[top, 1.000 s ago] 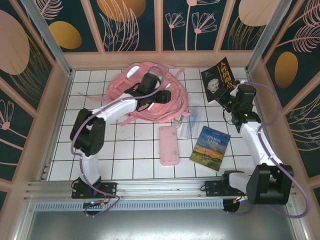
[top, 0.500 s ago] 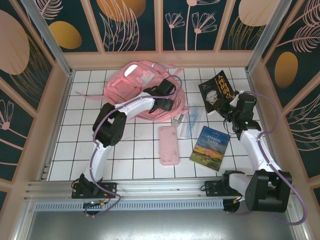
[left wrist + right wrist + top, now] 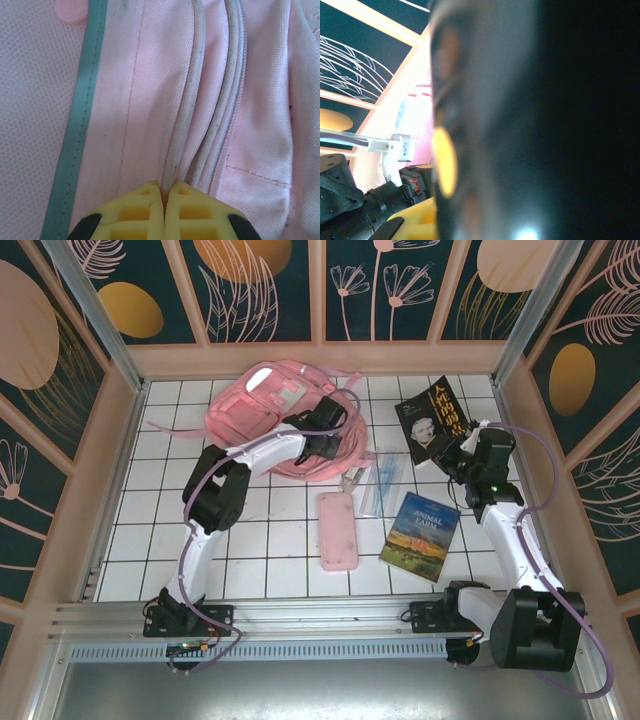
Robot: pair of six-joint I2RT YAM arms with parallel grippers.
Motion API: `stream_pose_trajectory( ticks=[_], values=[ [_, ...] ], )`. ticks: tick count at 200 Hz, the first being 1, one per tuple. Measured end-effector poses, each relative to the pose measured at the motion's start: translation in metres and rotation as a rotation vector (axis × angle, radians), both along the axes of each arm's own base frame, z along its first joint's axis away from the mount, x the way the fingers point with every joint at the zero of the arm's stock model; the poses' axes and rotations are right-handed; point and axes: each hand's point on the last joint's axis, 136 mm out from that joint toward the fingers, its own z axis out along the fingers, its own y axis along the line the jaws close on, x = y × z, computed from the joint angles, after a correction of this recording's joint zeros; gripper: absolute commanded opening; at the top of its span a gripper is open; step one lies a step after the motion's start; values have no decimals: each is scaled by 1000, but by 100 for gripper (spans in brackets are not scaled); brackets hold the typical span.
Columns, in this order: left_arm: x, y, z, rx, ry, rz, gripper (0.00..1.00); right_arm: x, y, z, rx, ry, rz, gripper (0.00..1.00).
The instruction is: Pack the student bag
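Note:
The student bag (image 3: 265,405), pink with a white stripe, lies at the back of the tiled table. My left gripper (image 3: 325,445) rests on its right-hand edge. In the left wrist view its yellow fingertips (image 3: 150,192) are shut together on a whitish piped seam of the student bag (image 3: 125,100). My right gripper (image 3: 457,452) is shut on the lower edge of a black book (image 3: 432,418) and holds it tilted above the table at the back right. In the right wrist view the black book's dark cover (image 3: 545,125) sits right against the lens, beside one yellow finger (image 3: 415,222).
A flat pink pencil case (image 3: 338,530) lies in the middle of the table. A book titled Animal Farm (image 3: 420,523) lies to its right. Clear plastic items (image 3: 378,480) lie between the bag and these. Wooden walls close in the table on three sides.
The left arm came down onto the bag. The left jaws closed on the bag's seam. The right gripper carried the black book slightly toward the front.

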Motion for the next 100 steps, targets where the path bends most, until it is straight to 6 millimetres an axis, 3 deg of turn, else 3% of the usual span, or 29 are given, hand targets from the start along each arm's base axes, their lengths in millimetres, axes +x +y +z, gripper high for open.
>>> stream_pose_trajectory(
  ticks=[24,71,100],
  values=[
    [-2,7,26,-79,23,2,0,2,3,-2,12,3,20,0],
    [7,28,118,-259,-52,23,0,7,12,-9,42,18,60,0],
    [14,41,145,-367,-49,30,0,8,34,-9,62,9,134,0]
  ],
)
